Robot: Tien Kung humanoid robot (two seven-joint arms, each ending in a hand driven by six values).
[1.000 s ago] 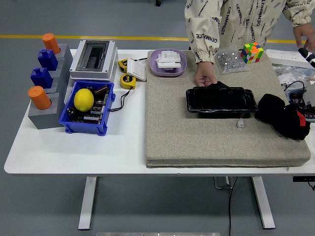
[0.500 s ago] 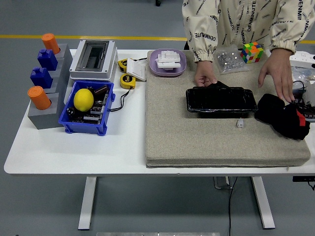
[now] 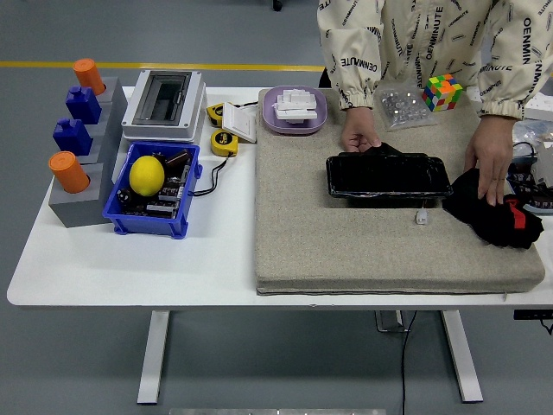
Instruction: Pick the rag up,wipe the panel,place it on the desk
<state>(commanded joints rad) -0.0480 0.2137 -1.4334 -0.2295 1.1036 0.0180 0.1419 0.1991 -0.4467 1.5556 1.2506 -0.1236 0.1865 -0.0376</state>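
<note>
A glossy black panel (image 3: 389,175) lies flat on the grey mat (image 3: 346,242), right of its middle. A crumpled black rag (image 3: 484,214) with a red patch sits on the mat just right of the panel. A person stands at the far side. One of the person's hands (image 3: 359,138) rests on the panel's far left corner. The other hand (image 3: 490,166) is down on the rag's far edge, fingers on the cloth. Neither robot arm shows in the head view.
A small white connector (image 3: 422,217) lies in front of the panel. Behind it are a purple bowl (image 3: 295,111), a bag of metal parts (image 3: 403,105) and a colour cube (image 3: 441,92). To the left stand a blue bin (image 3: 155,192) with a lemon, a grey box (image 3: 164,105) and grey blocks (image 3: 79,164).
The person's hand on the right came in from the table's far right corner and down onto the rag. The rag's edge has shifted a little. The other hand stays on the panel.
</note>
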